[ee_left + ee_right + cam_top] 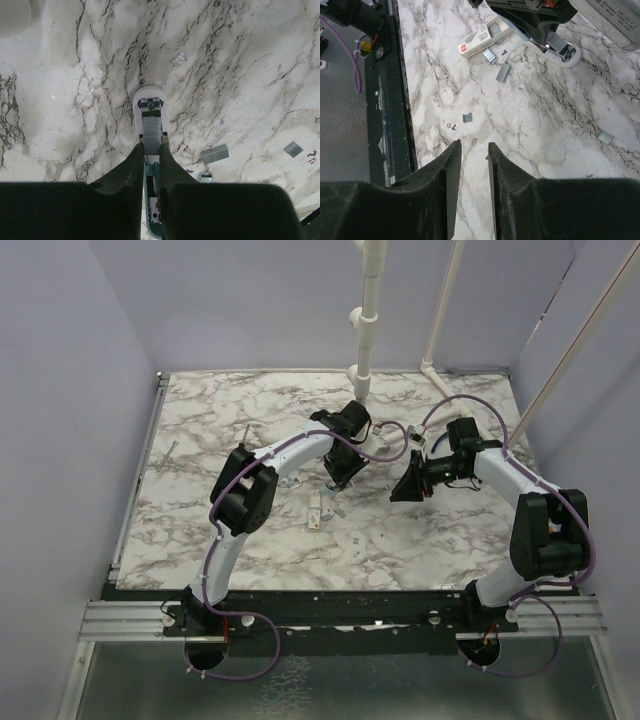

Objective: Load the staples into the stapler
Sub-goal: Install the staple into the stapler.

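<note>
The stapler lies open on the marble table, its white rounded end pointing away and its teal part under my fingers. A silvery strip of staples sits in its channel. My left gripper is shut on the strip of staples, low over the table. The stapler also shows in the right wrist view, under the left gripper. My right gripper is open and empty, hovering to the right of the stapler.
Loose staple strips lie near the stapler, with more in the right wrist view. A small white oblong box lies by the left gripper. The table's black front rail runs along the left.
</note>
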### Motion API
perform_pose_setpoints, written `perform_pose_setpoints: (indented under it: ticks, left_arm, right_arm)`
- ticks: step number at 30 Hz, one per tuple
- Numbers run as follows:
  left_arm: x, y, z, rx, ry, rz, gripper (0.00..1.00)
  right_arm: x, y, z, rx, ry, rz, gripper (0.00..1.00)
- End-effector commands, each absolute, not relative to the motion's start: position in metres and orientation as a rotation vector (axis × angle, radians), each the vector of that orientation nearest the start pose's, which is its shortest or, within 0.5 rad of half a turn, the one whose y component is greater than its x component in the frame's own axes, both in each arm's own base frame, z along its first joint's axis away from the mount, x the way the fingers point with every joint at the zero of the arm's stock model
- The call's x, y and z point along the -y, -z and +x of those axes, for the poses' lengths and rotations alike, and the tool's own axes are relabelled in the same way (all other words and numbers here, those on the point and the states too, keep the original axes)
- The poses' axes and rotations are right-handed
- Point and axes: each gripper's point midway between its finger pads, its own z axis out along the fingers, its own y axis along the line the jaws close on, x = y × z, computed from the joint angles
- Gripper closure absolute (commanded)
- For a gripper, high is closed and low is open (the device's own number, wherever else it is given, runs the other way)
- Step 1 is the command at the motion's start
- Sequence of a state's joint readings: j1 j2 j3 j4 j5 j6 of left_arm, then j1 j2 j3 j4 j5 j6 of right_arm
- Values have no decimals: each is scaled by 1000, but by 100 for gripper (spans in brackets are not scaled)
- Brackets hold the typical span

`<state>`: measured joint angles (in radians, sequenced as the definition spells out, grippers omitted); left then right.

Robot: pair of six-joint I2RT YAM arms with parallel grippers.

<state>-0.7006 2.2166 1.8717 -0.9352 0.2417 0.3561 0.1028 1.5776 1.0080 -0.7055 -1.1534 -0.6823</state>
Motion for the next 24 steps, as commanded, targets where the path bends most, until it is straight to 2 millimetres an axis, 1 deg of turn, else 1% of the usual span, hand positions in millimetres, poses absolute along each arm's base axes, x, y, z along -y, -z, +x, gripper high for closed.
perform_pose_setpoints:
  ticks: [1,24]
  left_arm:
    - [309,-44,328,-2507,354,1520,100]
    - [303,-52,329,-2510,304,1494,100]
  right_arm:
    - [-180,-133,265,-1934,-1293,-1082,68]
    - [-180,-132,265,-1935,-1300,-1079,68]
